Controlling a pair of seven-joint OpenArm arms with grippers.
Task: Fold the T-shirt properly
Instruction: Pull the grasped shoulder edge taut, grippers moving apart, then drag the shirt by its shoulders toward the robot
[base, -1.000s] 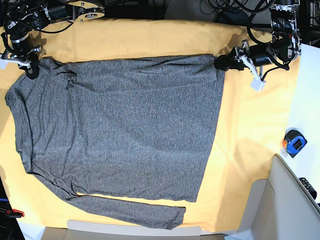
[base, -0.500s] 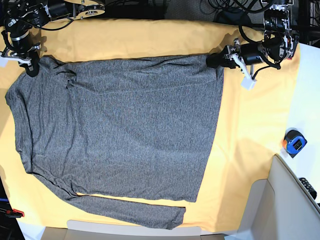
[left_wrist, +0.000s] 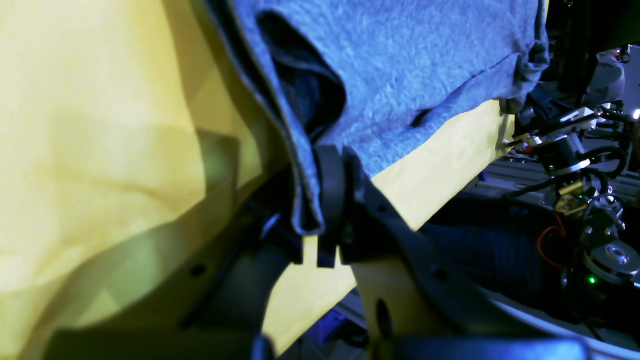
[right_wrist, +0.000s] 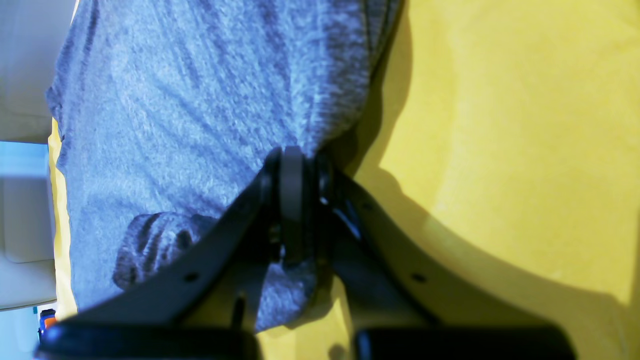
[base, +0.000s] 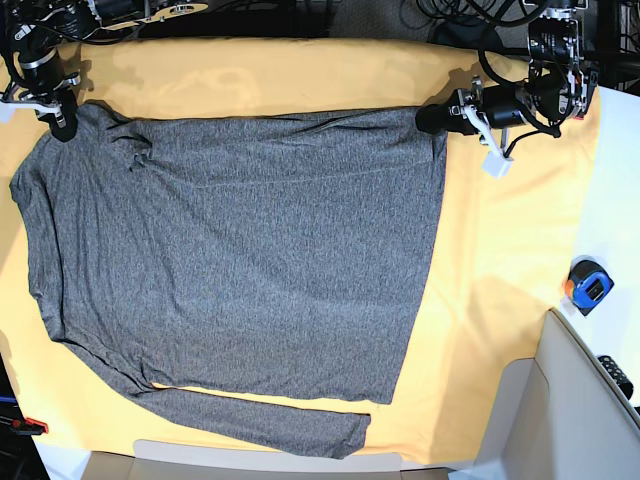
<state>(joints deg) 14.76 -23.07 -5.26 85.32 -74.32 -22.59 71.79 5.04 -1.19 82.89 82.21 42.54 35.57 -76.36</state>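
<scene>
Now, shirt: one grey T-shirt lies flat on the yellow-orange cloth over the counter, spreading away from both hands along its far edge.
Left hand: the left hand is clamped on the shirt's corner, with the fabric pinched between its fingers in the left wrist view.
Right hand: the right hand is clamped on the opposite corner; the knit bunches just ahead of its tips.
Count: one shirt, two hands, one tape measure well apart from the left hand.
Writing: none legible.
</scene>
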